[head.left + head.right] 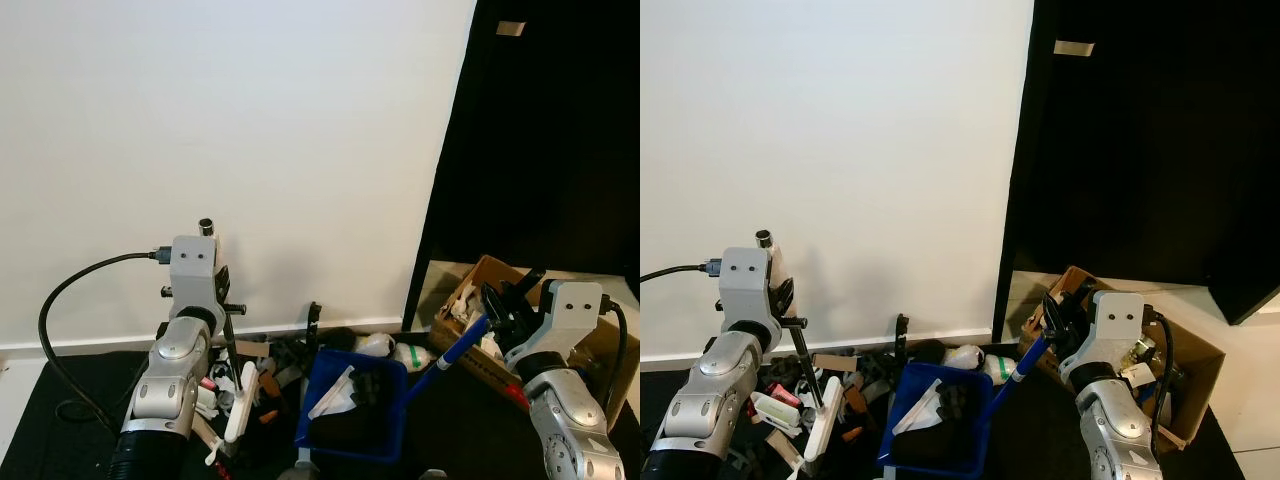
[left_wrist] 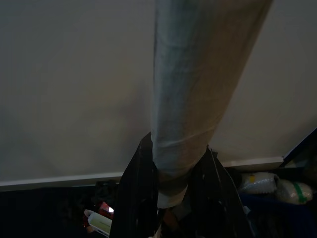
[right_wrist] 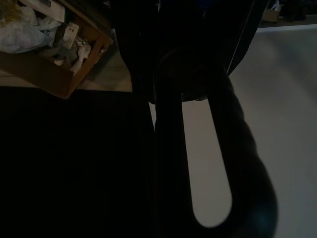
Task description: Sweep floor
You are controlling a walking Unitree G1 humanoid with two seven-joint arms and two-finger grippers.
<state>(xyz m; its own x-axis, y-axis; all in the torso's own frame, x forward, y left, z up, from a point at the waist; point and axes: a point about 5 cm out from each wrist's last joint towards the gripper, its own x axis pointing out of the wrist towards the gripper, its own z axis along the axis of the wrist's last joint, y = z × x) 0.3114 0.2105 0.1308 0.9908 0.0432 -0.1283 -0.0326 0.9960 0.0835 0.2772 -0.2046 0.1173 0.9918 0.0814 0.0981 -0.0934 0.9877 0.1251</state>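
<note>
1. Left gripper (image 1: 232, 345) stands at the left, near the white wall (image 1: 250, 150), its black fingers (image 2: 133, 198) clenched on the pale shaft of a broom (image 2: 190, 89). The broom's white lower part (image 1: 238, 415) reaches down into the litter on the floor.
2. Litter pile (image 1: 265, 375) lies along the foot of the wall on dark flooring (image 1: 80, 390): scraps of cardboard, white wrappers and small red and orange pieces (individual items too small to identify).
3. Blue dustpan (image 1: 385, 440) sits on the floor just right of the pile, holding dark material and a white scrap. Its blue handle (image 1: 455, 350) rises diagonally toward the right.
4. Right gripper (image 1: 505, 305) is at the upper end of that handle, fingers grasping it; the right wrist view is dark, showing the black fingers closed round a shaft.
5. Open cardboard box (image 1: 480, 275), containing mixed rubbish, stands behind the right gripper, beside a black panel (image 1: 560, 130).
</note>
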